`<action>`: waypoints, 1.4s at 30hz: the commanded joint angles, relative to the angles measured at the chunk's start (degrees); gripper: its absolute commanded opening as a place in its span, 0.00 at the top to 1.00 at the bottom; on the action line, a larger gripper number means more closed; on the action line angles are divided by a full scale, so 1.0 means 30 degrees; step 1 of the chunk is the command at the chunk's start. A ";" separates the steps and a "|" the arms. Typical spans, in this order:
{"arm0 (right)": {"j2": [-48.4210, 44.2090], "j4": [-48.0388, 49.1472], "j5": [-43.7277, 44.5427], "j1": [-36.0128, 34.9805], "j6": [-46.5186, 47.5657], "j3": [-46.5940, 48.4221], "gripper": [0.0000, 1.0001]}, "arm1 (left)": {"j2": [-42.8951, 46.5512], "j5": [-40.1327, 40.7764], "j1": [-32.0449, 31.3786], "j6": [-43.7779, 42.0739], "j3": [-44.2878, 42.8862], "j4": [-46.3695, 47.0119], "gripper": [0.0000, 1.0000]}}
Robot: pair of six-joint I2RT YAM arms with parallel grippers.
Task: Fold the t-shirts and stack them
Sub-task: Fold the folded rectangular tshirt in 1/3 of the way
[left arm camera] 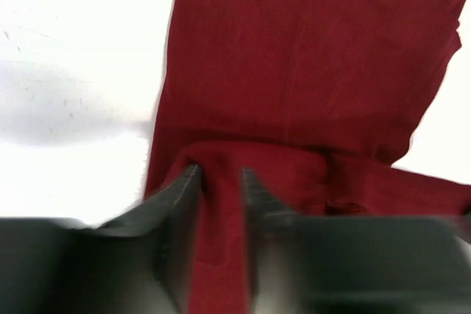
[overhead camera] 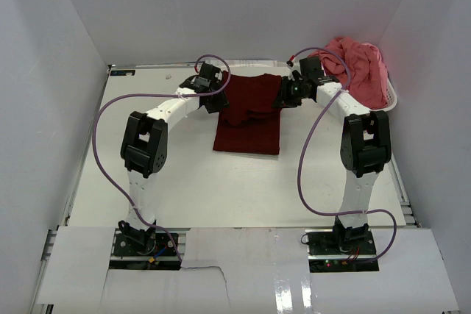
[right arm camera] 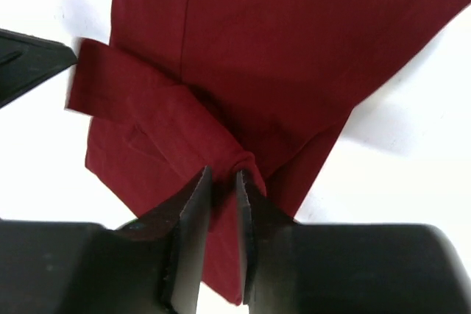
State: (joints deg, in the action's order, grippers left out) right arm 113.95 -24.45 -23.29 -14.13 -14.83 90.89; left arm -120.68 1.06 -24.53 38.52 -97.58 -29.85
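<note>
Right hand (right arm camera: 221, 174) pinches maroon t-shirt (right arm camera: 294, 49) | left hand (left arm camera: 221, 172) blurred, grip unclear | overhead only: pink t-shirt (overhead camera: 360, 64)

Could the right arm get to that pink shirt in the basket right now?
Probably yes: the pink t-shirt sits uncovered in the white basket right beside that arm, but the right end effector must first let go of the maroon t-shirt.

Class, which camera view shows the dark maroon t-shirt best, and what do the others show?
Top external: nearly the whole maroon t-shirt is in frame, its outline clear. The wrist views show only close patches, with cloth between the fingers of the left gripper and the right gripper.
</note>
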 commanded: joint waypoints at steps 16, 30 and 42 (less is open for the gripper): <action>-0.3502 0.9612 -0.2568 0.0083 -0.3024 -0.6006 0.53 | 0.3189 0.0147 0.0561 0.0460 0.0677 0.2155 0.02; 0.0217 1.0844 -0.5362 -0.2233 -0.4519 -0.5073 0.92 | 1.1049 -0.3863 0.0561 0.4033 1.2310 0.8072 1.00; 0.2560 1.0758 -0.3782 -0.3814 -0.4081 -0.3932 0.92 | 0.7564 -0.5013 0.0151 0.4239 1.2810 0.9802 1.00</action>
State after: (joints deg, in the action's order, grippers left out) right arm 119.94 6.79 -36.58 -24.43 -28.18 75.72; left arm -96.99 -13.04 -23.40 50.92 -59.31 -3.38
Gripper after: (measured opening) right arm 0.078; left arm 0.010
